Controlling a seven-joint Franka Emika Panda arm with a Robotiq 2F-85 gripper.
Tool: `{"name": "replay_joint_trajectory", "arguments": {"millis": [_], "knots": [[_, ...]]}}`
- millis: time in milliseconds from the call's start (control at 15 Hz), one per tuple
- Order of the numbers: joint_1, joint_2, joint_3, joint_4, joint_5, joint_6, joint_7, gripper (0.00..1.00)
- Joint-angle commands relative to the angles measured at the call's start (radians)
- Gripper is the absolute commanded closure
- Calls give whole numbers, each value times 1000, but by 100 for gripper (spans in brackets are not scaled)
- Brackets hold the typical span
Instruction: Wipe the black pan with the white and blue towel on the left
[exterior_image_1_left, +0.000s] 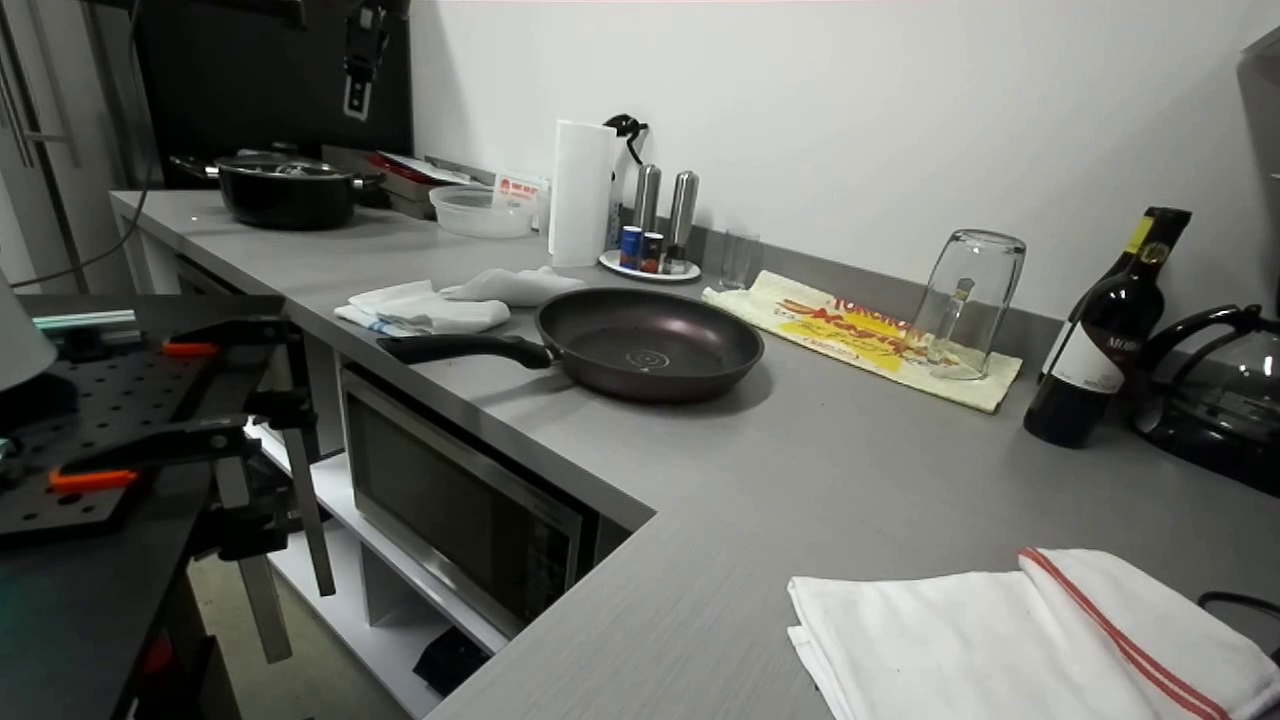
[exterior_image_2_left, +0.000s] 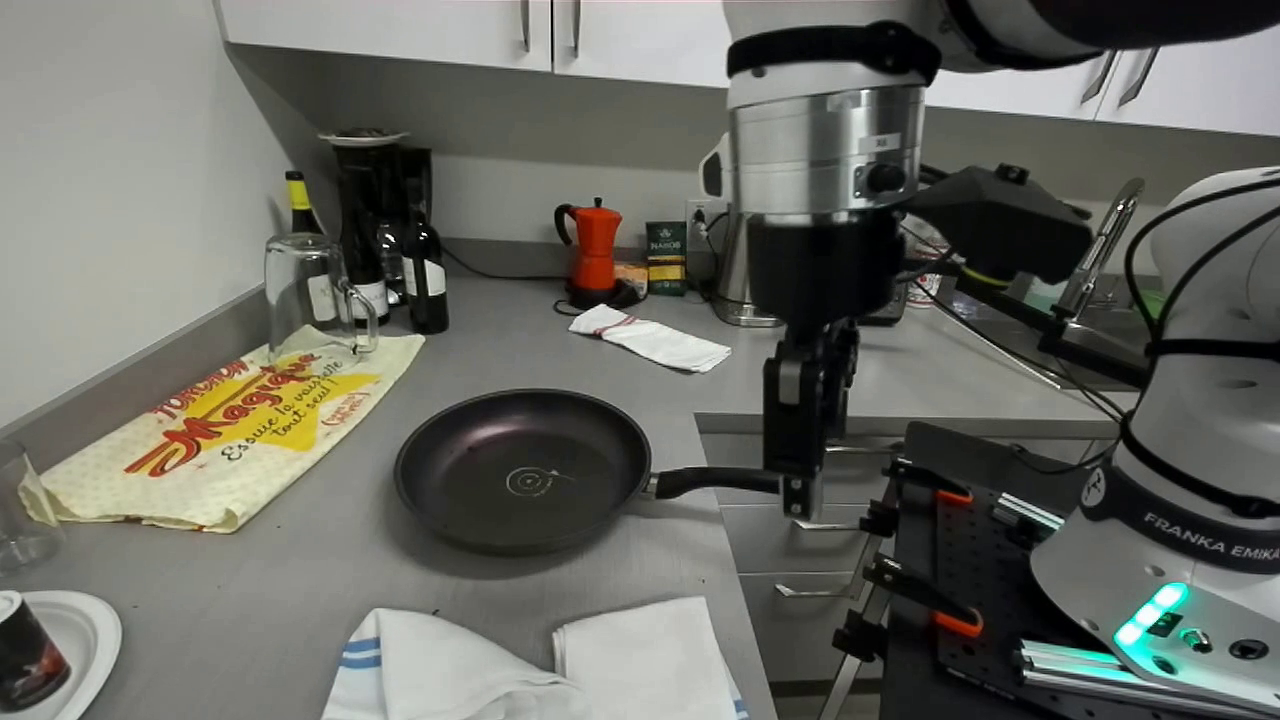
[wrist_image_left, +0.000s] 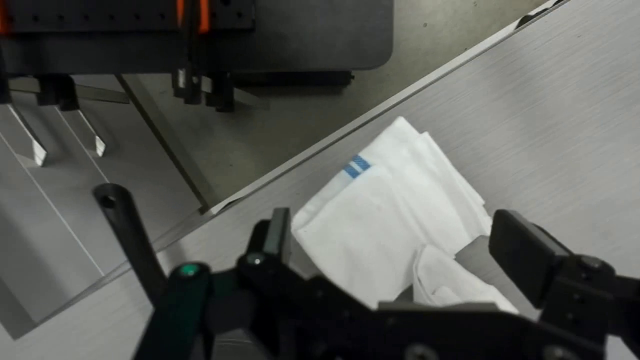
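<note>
The black pan sits upright on the grey counter in both exterior views. Only its handle shows in the wrist view. The white towel with blue stripes lies folded beside the pan, near the counter edge. It also shows in the wrist view, with a rumpled white cloth part against it; I cannot tell if that is a separate towel. My gripper is open and empty, its fingers wide apart above the towel. It also shows raised above the counter in both exterior views.
A yellow printed cloth with an upturned glass mug lies along the wall. A red-striped white towel, wine bottle, paper towel roll and black pot stand or lie on the counter. Clamps edge the robot's table.
</note>
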Motion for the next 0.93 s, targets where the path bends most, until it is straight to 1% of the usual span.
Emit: {"name": "replay_joint_trajectory", "arguments": {"millis": [0, 133, 200, 267, 333, 400, 533, 667, 867], "knots": [[-73, -252, -21, -164, -43, -70, 6, 0], [-117, -361, -57, -232, -70, -124, -42, 0], [-141, -395, -82, -212, -86, -179, -77, 0], [-162, -403, -105, -173, -98, -222, -114, 0], [-161, -452, -145, -181, -87, -254, -188, 0], [-170, -361, -79, -178, -73, -191, -110, 0], [-187, -422, -117, -176, -72, -231, -174, 0], [-188, -446, -122, -179, -71, -240, -183, 0], [-186, -446, -121, -180, -71, -240, -183, 0]]}}
